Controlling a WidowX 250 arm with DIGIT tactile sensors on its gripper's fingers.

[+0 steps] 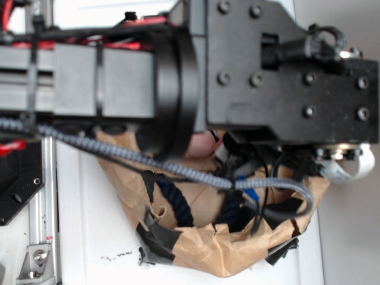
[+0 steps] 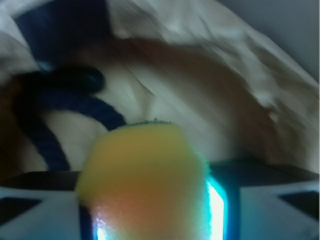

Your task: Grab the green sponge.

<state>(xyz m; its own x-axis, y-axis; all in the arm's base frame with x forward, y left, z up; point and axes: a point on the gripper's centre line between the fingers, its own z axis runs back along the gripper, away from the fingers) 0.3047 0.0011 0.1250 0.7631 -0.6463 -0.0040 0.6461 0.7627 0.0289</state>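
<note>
In the wrist view a soft yellow-orange sponge (image 2: 142, 175) with a thin dark green fringe along its top and right edge fills the gap between my fingers. My gripper (image 2: 152, 222) is shut on it, and the blue-lit pads (image 2: 216, 210) press its sides. It hangs over the brown paper container (image 2: 200, 100). No flat bright green sponge shows in either view. In the exterior view the arm (image 1: 249, 65) covers the container's middle and hides the gripper.
A dark blue rope (image 2: 55, 107) loops over the paper floor at the left, also seen as the rope (image 1: 175, 202). A pink plush toy (image 1: 199, 145) peeks from under the arm. The crumpled paper container (image 1: 202, 249) is patched with black tape. A grey cable (image 1: 178, 169) crosses it.
</note>
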